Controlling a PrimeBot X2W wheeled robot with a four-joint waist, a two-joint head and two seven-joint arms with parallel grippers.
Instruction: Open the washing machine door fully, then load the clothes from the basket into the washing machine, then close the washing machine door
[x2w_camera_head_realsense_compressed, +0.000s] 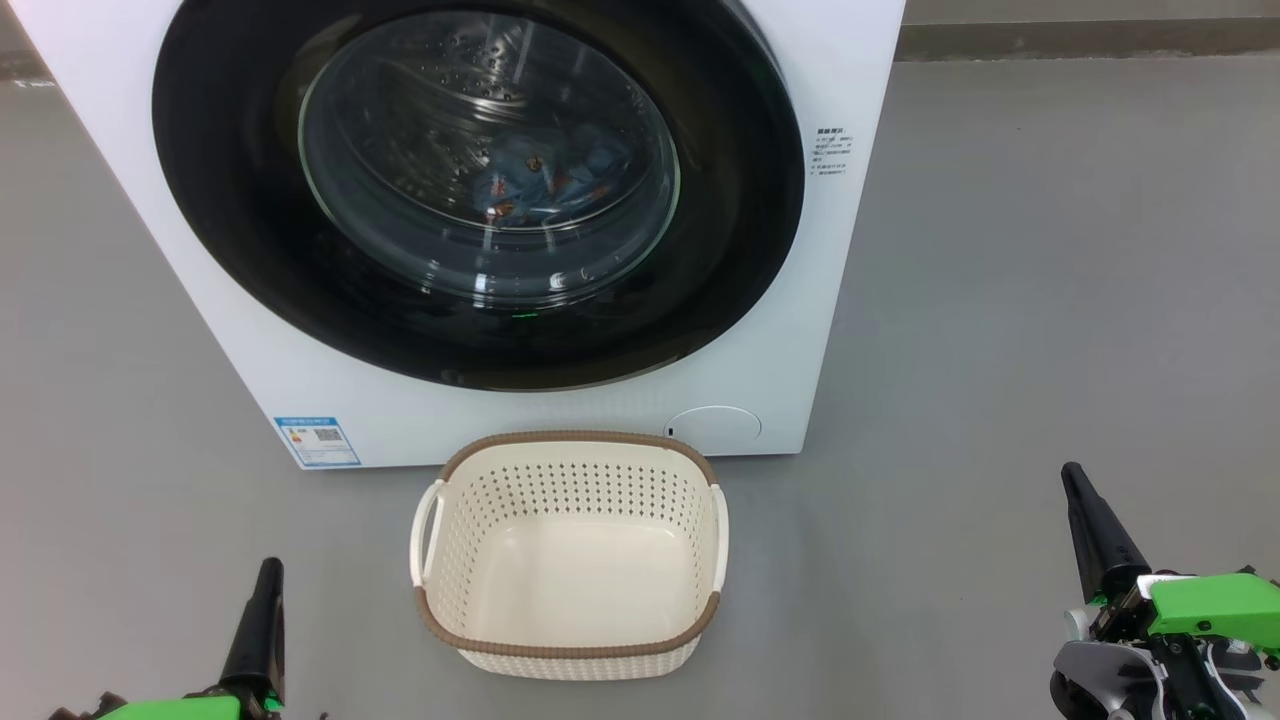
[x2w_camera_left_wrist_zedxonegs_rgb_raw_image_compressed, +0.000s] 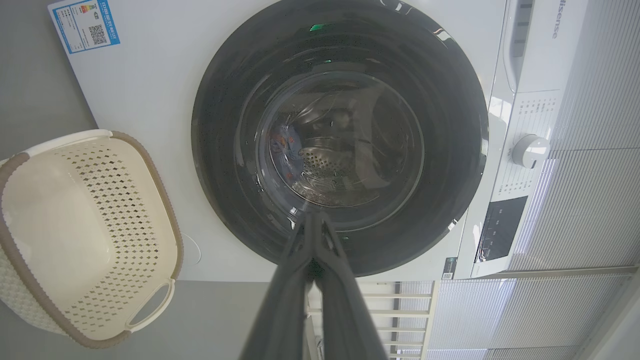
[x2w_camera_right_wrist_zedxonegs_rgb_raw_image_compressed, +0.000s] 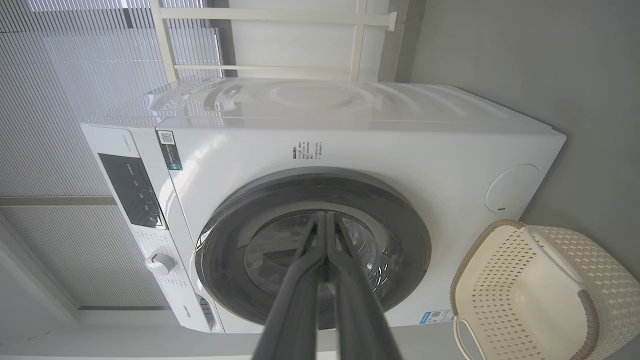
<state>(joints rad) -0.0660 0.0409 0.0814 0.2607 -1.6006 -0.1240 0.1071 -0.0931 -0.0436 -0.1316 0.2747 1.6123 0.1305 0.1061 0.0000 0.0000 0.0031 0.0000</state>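
Note:
The white washing machine (x2w_camera_head_realsense_compressed: 850, 200) stands ahead with its washing machine door (x2w_camera_head_realsense_compressed: 230, 230) flat against the front, black ring around a glass bowl. Blue clothes (x2w_camera_head_realsense_compressed: 545, 175) lie in the drum behind the glass. The cream basket (x2w_camera_head_realsense_compressed: 570, 620) with a brown rim sits on the floor before the machine and holds nothing. My left gripper (x2w_camera_head_realsense_compressed: 268, 572) is shut at the lower left, clear of the basket. My right gripper (x2w_camera_head_realsense_compressed: 1075, 478) is shut at the lower right. Each wrist view looks along closed fingers (x2w_camera_left_wrist_zedxonegs_rgb_raw_image_compressed: 312, 225) (x2w_camera_right_wrist_zedxonegs_rgb_raw_image_compressed: 325, 225) toward the door (x2w_camera_left_wrist_zedxonegs_rgb_raw_image_compressed: 450, 150) (x2w_camera_right_wrist_zedxonegs_rgb_raw_image_compressed: 405, 235).
Grey floor (x2w_camera_head_realsense_compressed: 1050, 300) spreads to the right and left of the machine. A round lower cap (x2w_camera_head_realsense_compressed: 715, 425) and a blue label sticker (x2w_camera_head_realsense_compressed: 318, 442) mark the machine's front. A control panel with a knob (x2w_camera_left_wrist_zedxonegs_rgb_raw_image_compressed: 530, 150) shows in the wrist views, and ribbed white wall panels (x2w_camera_right_wrist_zedxonegs_rgb_raw_image_compressed: 65, 75) stand behind.

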